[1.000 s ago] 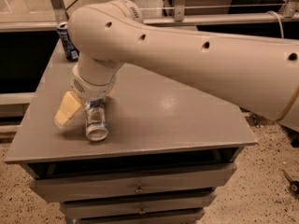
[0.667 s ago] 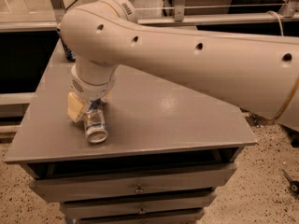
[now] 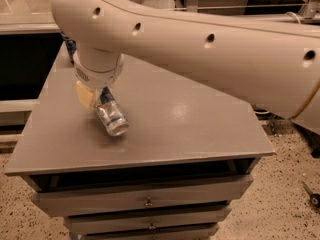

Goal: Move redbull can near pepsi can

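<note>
The redbull can (image 3: 111,116), slim and silver with blue panels, is tilted, its silver end pointing toward the table's front. My gripper (image 3: 95,98) hangs from the big white arm over the left part of the grey table (image 3: 200,124) and is shut on the can's upper end; one yellowish finger (image 3: 84,96) shows on the can's left. The pepsi can (image 3: 70,47), dark blue, stands at the table's back left corner. The arm hides most of it. It is about a hand's width behind the gripper.
The white arm (image 3: 210,44) stretches across the back of the table from the right. Drawers (image 3: 150,201) sit under the tabletop. The table's left edge and a dark cabinet (image 3: 25,64) are close to the gripper. Speckled floor lies to the right.
The gripper has closed on the redbull can and carried it back and slightly up. The can, which lay on the table, is now tilted in the fingers.
</note>
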You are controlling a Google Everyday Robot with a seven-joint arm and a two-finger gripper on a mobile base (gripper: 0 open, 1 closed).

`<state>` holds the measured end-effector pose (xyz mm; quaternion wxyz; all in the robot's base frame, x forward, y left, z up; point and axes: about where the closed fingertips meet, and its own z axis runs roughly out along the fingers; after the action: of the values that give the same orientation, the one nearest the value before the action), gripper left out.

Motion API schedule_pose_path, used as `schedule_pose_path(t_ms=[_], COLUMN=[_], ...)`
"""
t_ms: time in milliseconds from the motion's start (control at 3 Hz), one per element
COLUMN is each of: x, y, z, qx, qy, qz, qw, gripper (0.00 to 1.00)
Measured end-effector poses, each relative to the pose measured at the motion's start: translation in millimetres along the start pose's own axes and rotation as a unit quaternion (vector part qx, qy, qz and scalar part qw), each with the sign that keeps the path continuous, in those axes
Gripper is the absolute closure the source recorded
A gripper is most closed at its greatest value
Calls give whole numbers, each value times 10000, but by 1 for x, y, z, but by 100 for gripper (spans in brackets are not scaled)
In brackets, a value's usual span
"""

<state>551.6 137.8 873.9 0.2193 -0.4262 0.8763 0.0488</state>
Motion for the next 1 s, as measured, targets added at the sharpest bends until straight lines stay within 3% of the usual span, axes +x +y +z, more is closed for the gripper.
schedule_pose_path(t_ms=[333,667,1000], x=[-16,-20,-20], y=[-24,-29,-29], z=[-31,-38,-38], qx=[160,217,218], qy=[-501,-635,-624], qz=[-356,-858,-876], qw=[9980,9941,9940], gripper=[100,100,100])
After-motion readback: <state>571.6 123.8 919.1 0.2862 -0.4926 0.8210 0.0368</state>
